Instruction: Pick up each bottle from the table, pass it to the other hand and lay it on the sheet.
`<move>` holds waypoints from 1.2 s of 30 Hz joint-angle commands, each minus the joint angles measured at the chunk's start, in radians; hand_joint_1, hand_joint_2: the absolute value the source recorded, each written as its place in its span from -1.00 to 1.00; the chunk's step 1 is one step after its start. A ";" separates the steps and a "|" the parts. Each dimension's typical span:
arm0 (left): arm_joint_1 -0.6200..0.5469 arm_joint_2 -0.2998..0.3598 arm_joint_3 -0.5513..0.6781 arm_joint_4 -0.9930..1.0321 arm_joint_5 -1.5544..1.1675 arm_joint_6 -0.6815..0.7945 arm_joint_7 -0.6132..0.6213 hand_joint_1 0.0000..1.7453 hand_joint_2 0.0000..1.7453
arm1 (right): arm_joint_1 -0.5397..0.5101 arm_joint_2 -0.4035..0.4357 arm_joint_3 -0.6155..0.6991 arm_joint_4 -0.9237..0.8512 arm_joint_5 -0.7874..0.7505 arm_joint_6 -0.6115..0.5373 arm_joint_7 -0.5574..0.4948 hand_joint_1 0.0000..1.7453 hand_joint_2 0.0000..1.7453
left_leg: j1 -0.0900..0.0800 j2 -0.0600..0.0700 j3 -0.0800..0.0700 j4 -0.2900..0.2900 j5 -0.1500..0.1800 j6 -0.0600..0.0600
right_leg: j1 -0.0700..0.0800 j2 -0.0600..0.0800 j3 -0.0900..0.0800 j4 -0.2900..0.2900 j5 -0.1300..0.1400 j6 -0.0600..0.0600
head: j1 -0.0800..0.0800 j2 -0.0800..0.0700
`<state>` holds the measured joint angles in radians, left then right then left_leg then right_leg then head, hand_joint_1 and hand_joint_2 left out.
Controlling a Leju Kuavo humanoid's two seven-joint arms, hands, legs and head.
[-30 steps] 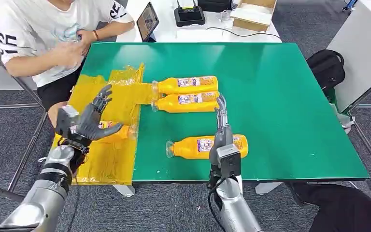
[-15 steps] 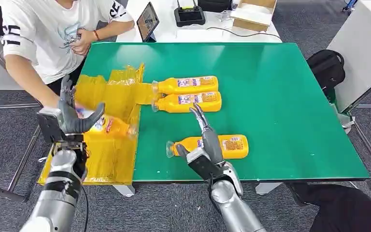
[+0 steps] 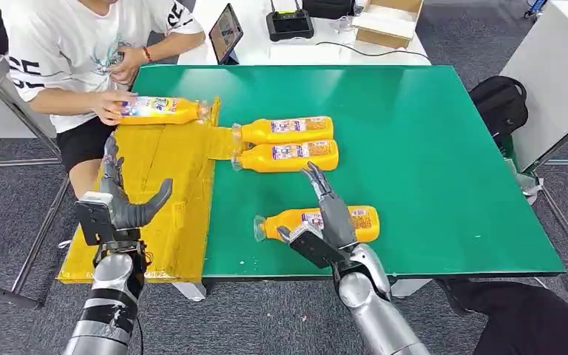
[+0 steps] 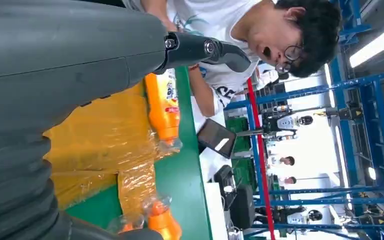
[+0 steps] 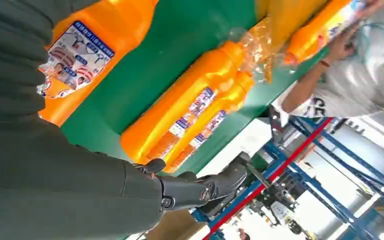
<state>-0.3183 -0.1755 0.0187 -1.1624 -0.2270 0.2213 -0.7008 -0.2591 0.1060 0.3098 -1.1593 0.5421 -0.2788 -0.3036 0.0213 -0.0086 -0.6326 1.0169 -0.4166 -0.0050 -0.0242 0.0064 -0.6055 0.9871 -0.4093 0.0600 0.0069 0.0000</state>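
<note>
1. A green-topped table point(image 3: 414, 148) stands on grey carpet, and a crinkled yellow plastic sheet point(image 3: 159, 185) covers its left end; the sheet is the landmark here.
2. 3 orange plastic bottles with printed labels lie on bare green to the sheet's right: a touching pair point(image 3: 285, 143) with caps at the sheet's edge, and a nearer single bottle point(image 3: 318, 223) well apart from it.
3. A person's hand point(image 3: 111, 106) holds a 4th bottle point(image 3: 164, 110) at the sheet's far edge.
4. The right hand point(image 3: 324, 220) hovers over the single bottle, fingers spread and grasping nothing, probably lining up a pickup.
5. The left hand point(image 3: 122, 200) waits over the sheet, released and empty, likely placed to receive the pass.
6. The right wrist view shows the pair's labels point(image 5: 192, 117) close up; the left wrist view shows the 4th bottle's cap lying on crumpled sheet point(image 4: 105, 140).
</note>
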 commanded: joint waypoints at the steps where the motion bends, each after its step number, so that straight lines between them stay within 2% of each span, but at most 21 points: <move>1: 0.083 -0.014 -0.036 0.000 -0.001 -0.018 0.003 -1.00 1.00 | -0.028 -0.112 0.041 0.064 0.095 0.089 0.134 -1.00 1.00 | -0.001 0.000 0.005 -0.002 -0.001 0.002 | 0.000 -0.001 0.005 -0.002 -0.001 -0.001 | 0.000 0.000; 6: 0.070 -0.014 -0.039 0.026 0.003 -0.049 0.003 -1.00 1.00 | -0.021 -0.121 0.061 0.108 0.097 0.152 0.164 -1.00 1.00 | 0.000 -0.001 0.002 -0.001 -0.001 0.001 | 0.000 -0.001 0.002 -0.001 -0.001 -0.001 | 0.000 0.000; 7: 0.066 -0.015 -0.040 0.035 0.001 -0.055 0.003 -1.00 1.00 | -0.028 -0.124 0.063 0.131 0.097 0.164 0.179 -1.00 1.00 | 0.000 -0.001 0.005 -0.001 -0.002 0.001 | 0.001 -0.002 0.006 -0.002 -0.001 -0.003 | 0.000 0.000; 12: 0.062 -0.018 -0.041 0.053 -0.003 -0.059 0.003 -1.00 1.00 | -0.043 -0.134 0.067 0.168 0.112 0.171 0.205 -1.00 1.00 | 0.000 0.000 0.002 -0.001 -0.001 0.001 | 0.000 -0.001 0.002 -0.002 0.000 -0.001 | 0.000 0.000; 19: 0.060 -0.017 -0.037 0.068 -0.004 -0.058 0.009 -1.00 1.00 | -0.028 -0.156 0.069 0.160 0.126 0.190 0.233 -1.00 1.00 | 0.000 -0.001 0.005 -0.001 -0.002 0.002 | 0.001 -0.002 0.006 -0.002 -0.001 -0.002 | 0.000 0.000; 36: 0.061 -0.012 -0.020 0.089 0.000 -0.054 0.012 -1.00 1.00 | -0.036 -0.194 0.067 0.089 0.205 0.158 0.293 -1.00 1.00 | -0.001 -0.001 0.004 -0.001 -0.001 0.001 | 0.000 -0.001 0.004 -0.001 -0.001 -0.002 | 0.000 0.000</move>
<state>-0.2325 -0.1968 -0.0050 -1.1421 -0.2289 0.1671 -0.6931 -0.2757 -0.0507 0.3540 -1.0800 0.7336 -0.1251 -0.0297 0.0209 -0.0093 -0.6324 1.0170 -0.4168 -0.0048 -0.0246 0.0061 -0.6048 0.9865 -0.4093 0.0601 0.0072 0.0000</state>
